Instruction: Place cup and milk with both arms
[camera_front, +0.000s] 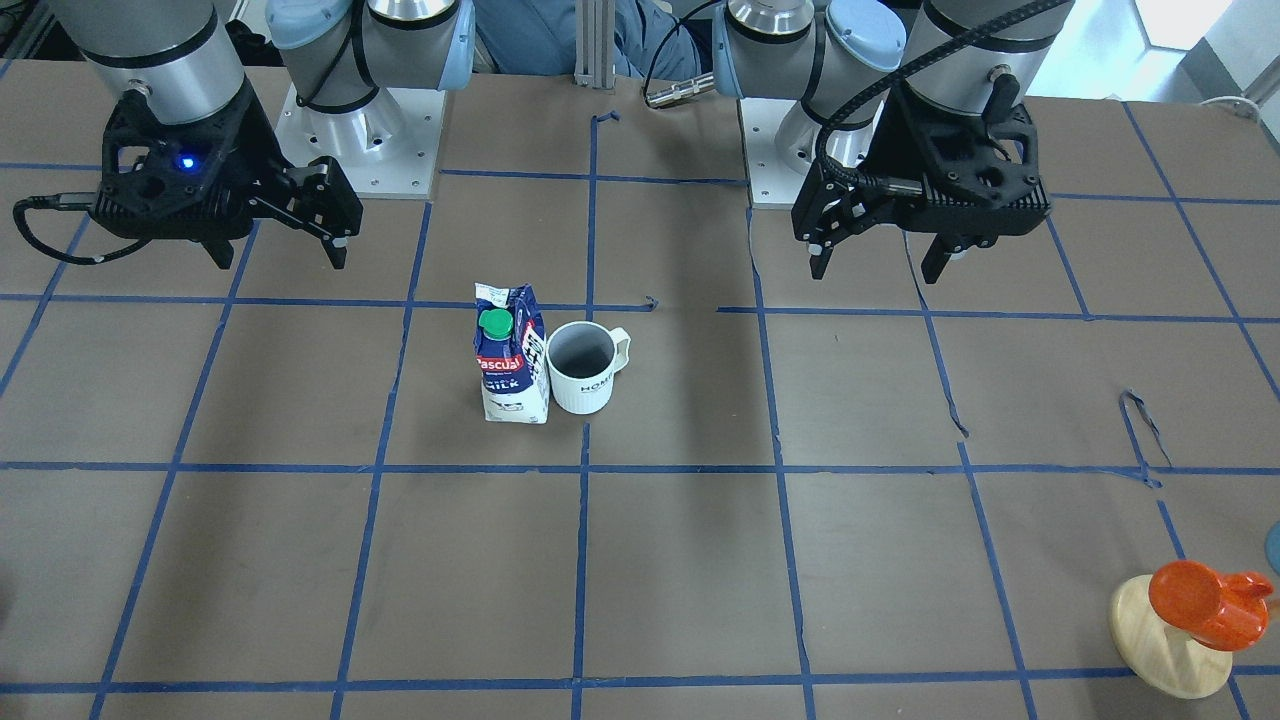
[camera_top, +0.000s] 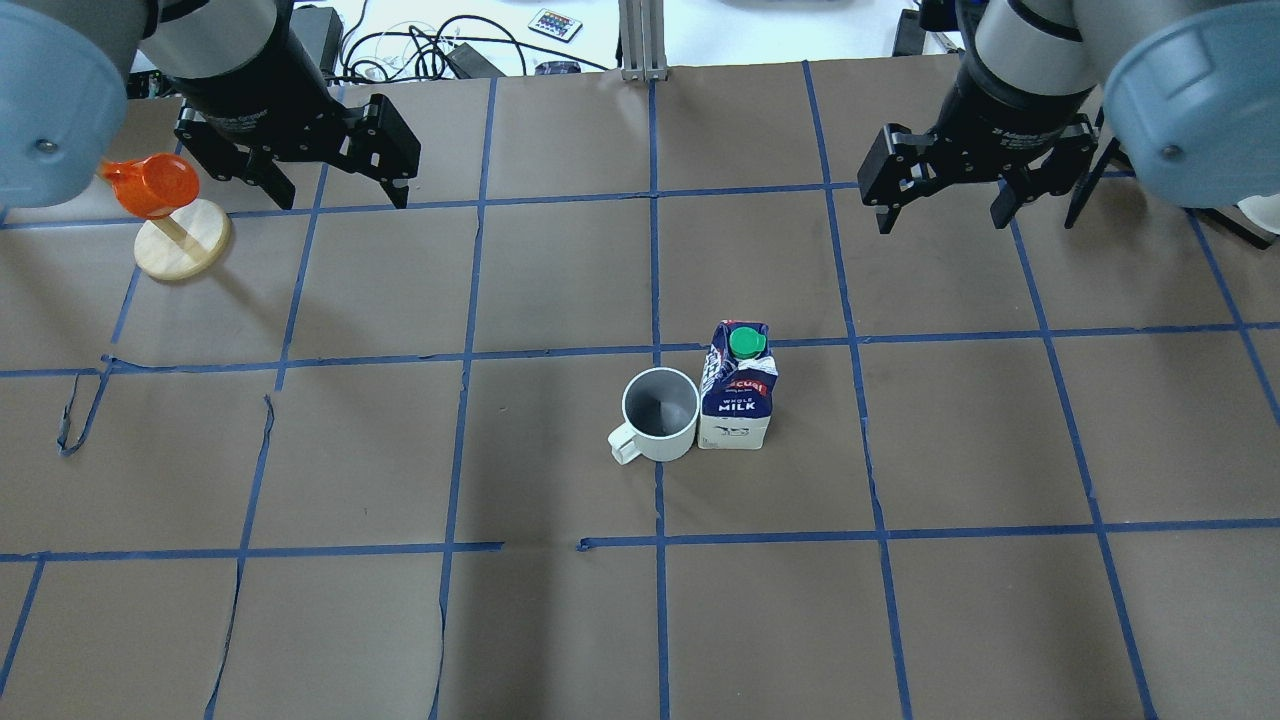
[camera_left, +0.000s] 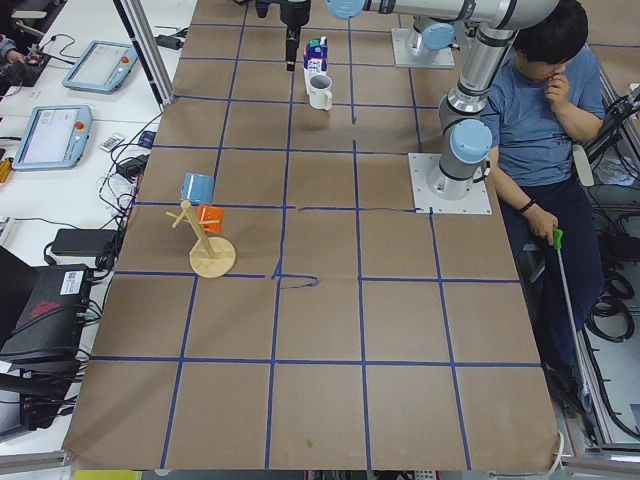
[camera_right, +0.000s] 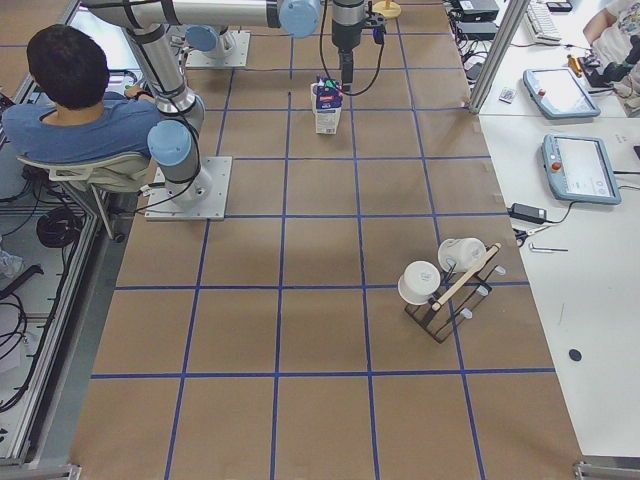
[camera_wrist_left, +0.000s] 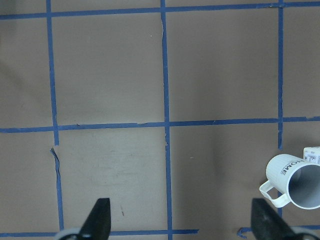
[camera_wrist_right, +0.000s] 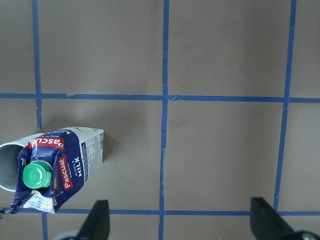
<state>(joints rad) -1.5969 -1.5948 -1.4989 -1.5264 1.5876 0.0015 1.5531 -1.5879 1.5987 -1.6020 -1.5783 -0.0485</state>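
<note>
Closest to the front cam I see the orange mug (camera_front: 1200, 603) on its wooden stand (camera_front: 1165, 650), near the table's front edge on the left-arm side, well apart from the job. The cup (camera_front: 582, 368) is upright mid-table, handle toward the left arm, right against the milk (camera_front: 510, 355). The milk stands upright on the cup's right-arm side, green cap up. The left gripper (camera_front: 877, 265) hangs above the table, fingers spread and empty. The right gripper (camera_front: 280, 250) is likewise spread and empty. Both are well apart from the pair.
</note>
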